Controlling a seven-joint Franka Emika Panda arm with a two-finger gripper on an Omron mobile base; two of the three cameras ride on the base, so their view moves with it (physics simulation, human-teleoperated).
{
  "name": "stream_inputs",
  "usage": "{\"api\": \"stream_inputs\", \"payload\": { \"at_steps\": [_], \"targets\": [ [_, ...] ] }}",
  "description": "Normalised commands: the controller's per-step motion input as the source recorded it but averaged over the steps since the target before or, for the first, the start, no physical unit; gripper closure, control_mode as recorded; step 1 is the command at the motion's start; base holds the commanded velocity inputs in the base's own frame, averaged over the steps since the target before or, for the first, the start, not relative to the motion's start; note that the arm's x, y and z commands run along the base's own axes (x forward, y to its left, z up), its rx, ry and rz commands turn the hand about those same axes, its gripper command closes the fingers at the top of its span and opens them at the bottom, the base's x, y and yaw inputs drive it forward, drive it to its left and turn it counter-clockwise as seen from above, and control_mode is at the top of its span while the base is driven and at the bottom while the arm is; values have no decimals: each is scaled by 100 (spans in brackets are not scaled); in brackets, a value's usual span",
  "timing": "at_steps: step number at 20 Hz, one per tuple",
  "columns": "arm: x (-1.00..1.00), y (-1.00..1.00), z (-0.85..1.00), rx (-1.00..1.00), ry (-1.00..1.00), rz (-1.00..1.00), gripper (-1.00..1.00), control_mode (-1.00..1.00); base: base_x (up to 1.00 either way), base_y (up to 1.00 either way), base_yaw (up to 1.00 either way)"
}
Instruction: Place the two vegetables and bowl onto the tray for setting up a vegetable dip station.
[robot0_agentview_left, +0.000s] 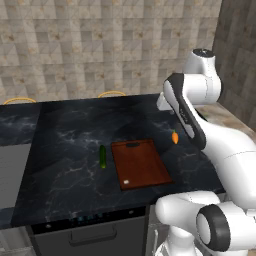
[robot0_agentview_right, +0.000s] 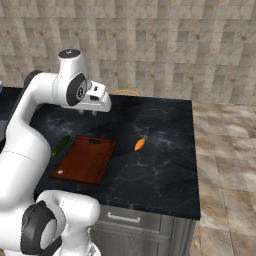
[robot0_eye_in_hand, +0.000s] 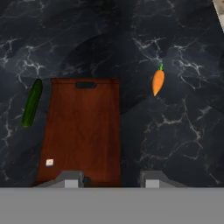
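Note:
The tray (robot0_agentview_left: 141, 163) (robot0_agentview_right: 85, 159) (robot0_eye_in_hand: 83, 127), a reddish-brown wooden board, lies flat on the black marble counter with only a small white piece on it. The dark green cucumber (robot0_agentview_left: 103, 156) (robot0_agentview_right: 60, 145) (robot0_eye_in_hand: 32, 103) rests on the counter just off the tray's left long edge. The orange carrot (robot0_agentview_left: 175, 137) (robot0_agentview_right: 140, 144) (robot0_eye_in_hand: 158, 81) lies on the counter to the tray's right, a short gap away. My gripper (robot0_agentview_right: 88, 112) (robot0_eye_in_hand: 111, 180) hangs high above the tray's near end, pointing down, open with nothing between its fingers. The bowl is almost out of view, its edge just showing at the far left.
The counter (robot0_agentview_left: 65, 150) ends at a front edge above a dark drawer (robot0_agentview_right: 130, 220), and its right side drops to a tiled floor (robot0_agentview_right: 225, 165). A grey surface (robot0_agentview_left: 12, 170) adjoins on the left. Two yellow curved rims (robot0_agentview_left: 112, 93) show behind the back edge.

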Motion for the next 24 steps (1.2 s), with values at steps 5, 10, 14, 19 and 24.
{"api": "stream_inputs", "payload": {
  "at_steps": [5,10,14,19,24],
  "targets": [
    [-4,-10,-4,3,0,0,-100,-100,0,0,0],
    [5,-11,-22,1,5,0,-100,-100,0,0,0],
    [17,-3,-37,0,0,0,-100,-100,0,0,0],
    [32,-3,-39,0,0,0,-100,-100,0,0,0],
    [47,-12,-25,0,0,0,-100,-100,0,0,0]
  ]
}}
